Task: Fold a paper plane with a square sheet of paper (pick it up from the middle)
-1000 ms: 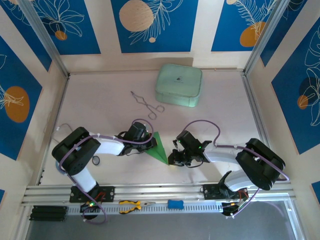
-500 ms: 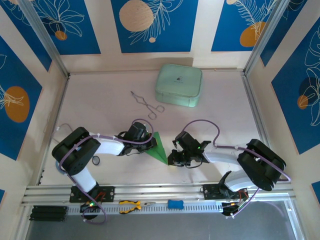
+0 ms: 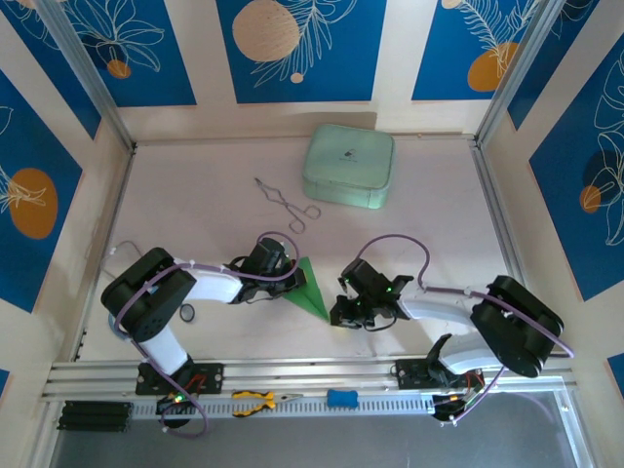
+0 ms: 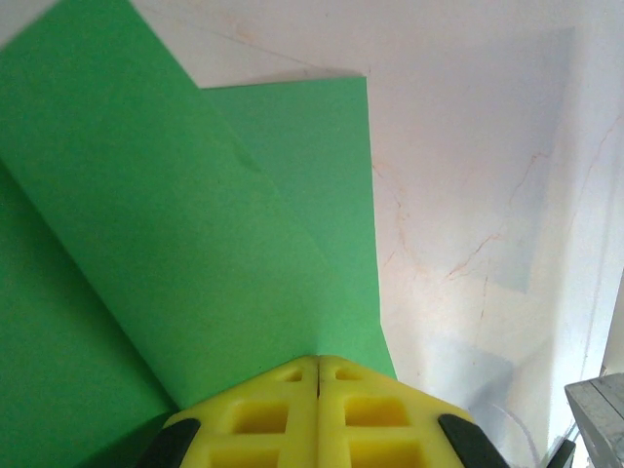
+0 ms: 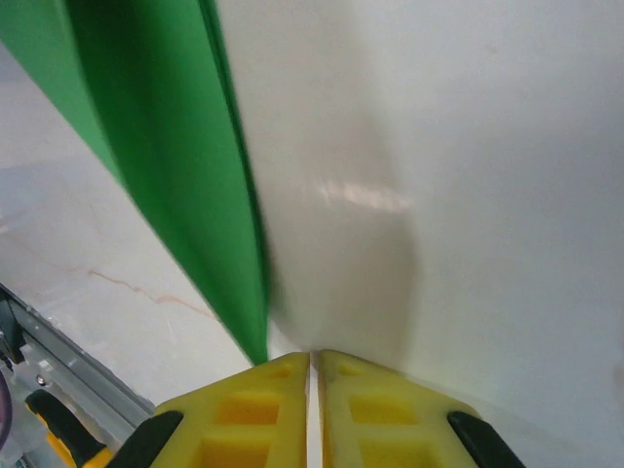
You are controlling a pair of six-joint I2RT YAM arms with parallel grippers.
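I have both pincers down at the folded green sheet. It lies on the table close to the near edge, about midway along it, between my two arms. From above it is a narrow wedge: broad end toward the far edge, point toward the near edge and slanting a little to the right.

My left pincer sits at the sheet's left long edge, up by the broad end. On the left wrist camera its fingers are closed flat against each other with nothing between them. The tips meet the green layers, and a diagonal flap runs away from them. I cannot tell whether the tips press the paper or only touch it.

My right pincer is just to the right of the point. On the right wrist camera its fingers are shut to a hairline slit, holding nothing. The sheet's sharp tip ends just beside the left finger — touching or not, I cannot say.

So the left arm is nearer the body of the sheet and the right arm is nearer its tip. I judge that any pressing stroke should follow the long axis, from point toward broad end. The left tips would steady the wide end, since a sideways nudge at the point could skew the fold.
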